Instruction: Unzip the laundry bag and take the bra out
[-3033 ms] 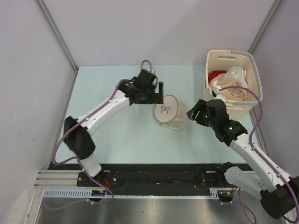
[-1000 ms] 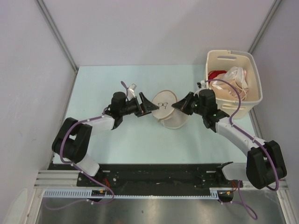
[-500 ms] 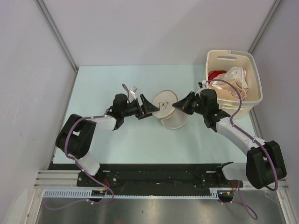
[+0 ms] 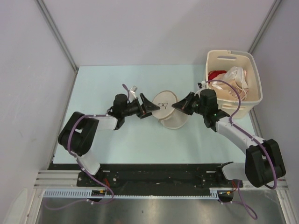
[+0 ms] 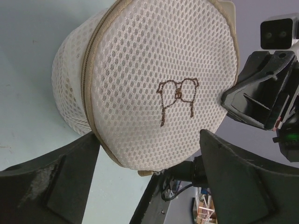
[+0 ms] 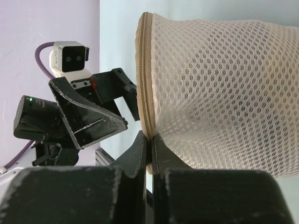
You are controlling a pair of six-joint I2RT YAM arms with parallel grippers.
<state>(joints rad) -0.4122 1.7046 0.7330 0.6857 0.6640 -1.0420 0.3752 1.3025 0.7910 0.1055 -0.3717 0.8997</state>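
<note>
Two hands flank the laundry bag at the centre of the table. Left hand, at its 9 o'clock, gapes wide, gripping nothing. Right hand, at 3 o'clock, is pinched closed on the zip rim.

Cream basket, seemingly holding garments

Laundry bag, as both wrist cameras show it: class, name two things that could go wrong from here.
1. The right gripper is shut on the zip seam of the laundry bag; no pull tab shows, so a tug may just stretch the mesh.
2. The left gripper is open, not holding the bag, so it might slide with the pull.
</note>
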